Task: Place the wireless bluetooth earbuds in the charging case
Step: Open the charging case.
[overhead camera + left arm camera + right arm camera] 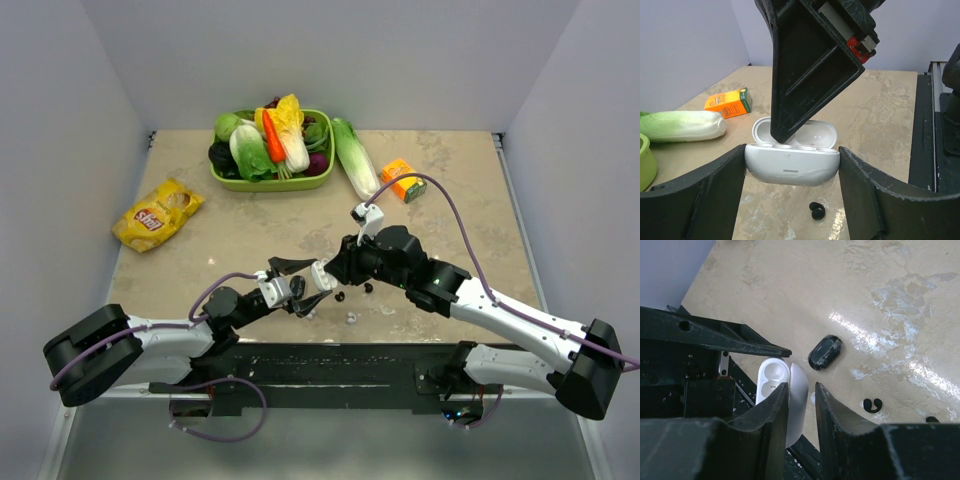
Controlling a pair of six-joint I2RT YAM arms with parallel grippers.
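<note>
We see the left claw [791,160] clamped on the ends of the white charging case [805,167], holding it level above the table [880,115]. Its lid is swung open to the far side and the sockets face up. The case's long axis runs straight across from one left finger to the other.

The right claw [801,387] reaches in with its fingers on either side of the open lid. One of its fingers [805,75] points down at the left-hand socket, almost touching the rim. Its jaws stand a narrow slit apart, and we cannot tell whether the lid is pinched there yet.

A loose black earbud [816,211] lies on the table just beside and below the case. We judge the coming move to be the right claw taking the case by its lid, and the left claw then letting go.
</note>
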